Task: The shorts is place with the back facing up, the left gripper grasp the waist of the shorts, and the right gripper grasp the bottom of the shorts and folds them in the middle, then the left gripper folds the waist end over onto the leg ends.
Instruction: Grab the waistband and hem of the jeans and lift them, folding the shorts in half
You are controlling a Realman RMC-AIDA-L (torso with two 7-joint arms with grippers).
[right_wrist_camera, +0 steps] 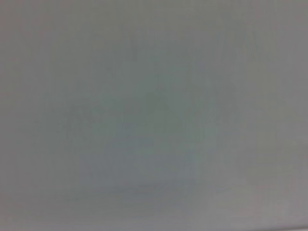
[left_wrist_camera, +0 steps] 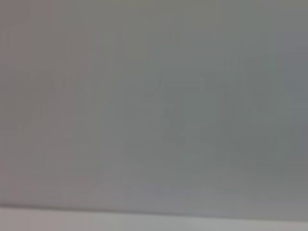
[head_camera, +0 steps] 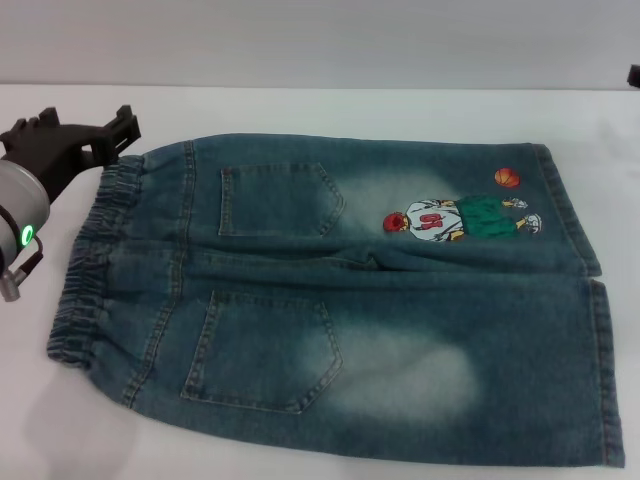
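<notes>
The shorts (head_camera: 330, 300) are faded blue-green denim with paler washed patches, the waist of the shorts (head_camera: 95, 255) darker blue. An embroidered player (head_camera: 455, 220) wears white, red and green (ball (head_camera: 507, 178) orange). The left hand (head_camera: 118, 132) is black, the tabletop (head_camera: 300, 110) white.

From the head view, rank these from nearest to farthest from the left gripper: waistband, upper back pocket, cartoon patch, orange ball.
From the left gripper, at the shorts' far-left corner:
1. Waistband, just beside it.
2. Upper back pocket, mid-left.
3. Cartoon patch, right.
4. Orange ball, farther right.
</notes>
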